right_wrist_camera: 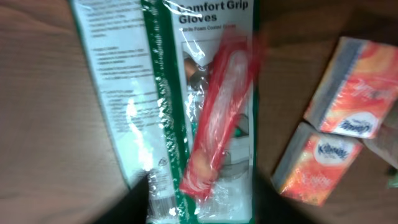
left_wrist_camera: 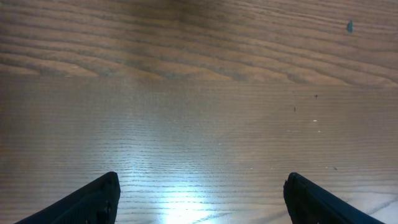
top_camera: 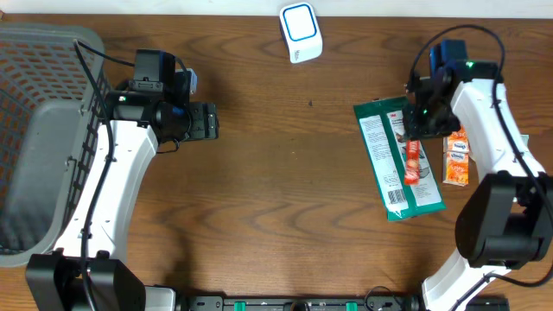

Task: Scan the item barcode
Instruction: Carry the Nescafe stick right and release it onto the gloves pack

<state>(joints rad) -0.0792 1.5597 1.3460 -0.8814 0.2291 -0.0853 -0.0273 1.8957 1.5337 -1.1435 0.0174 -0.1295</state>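
Observation:
A green and white gloves package (top_camera: 393, 160) lies flat at the right of the table, with a slim red packet (top_camera: 413, 162) on top of it. My right gripper (top_camera: 421, 117) hovers over their far end. In the right wrist view its dark fingers stand apart on either side of the gloves package (right_wrist_camera: 155, 93), and the red packet (right_wrist_camera: 217, 118) lies loose between them, so my right gripper (right_wrist_camera: 202, 202) is open. The picture is blurred. My left gripper (top_camera: 207, 121) is open over bare wood at the left, and nothing lies between the fingers of my left gripper (left_wrist_camera: 202, 190).
A white scanner with a blue square (top_camera: 300, 32) stands at the back centre. Two orange tissue packs (top_camera: 456, 157) lie right of the gloves package, and the tissue packs (right_wrist_camera: 339, 143) also show in the right wrist view. A grey mesh basket (top_camera: 34, 52) fills the left edge.

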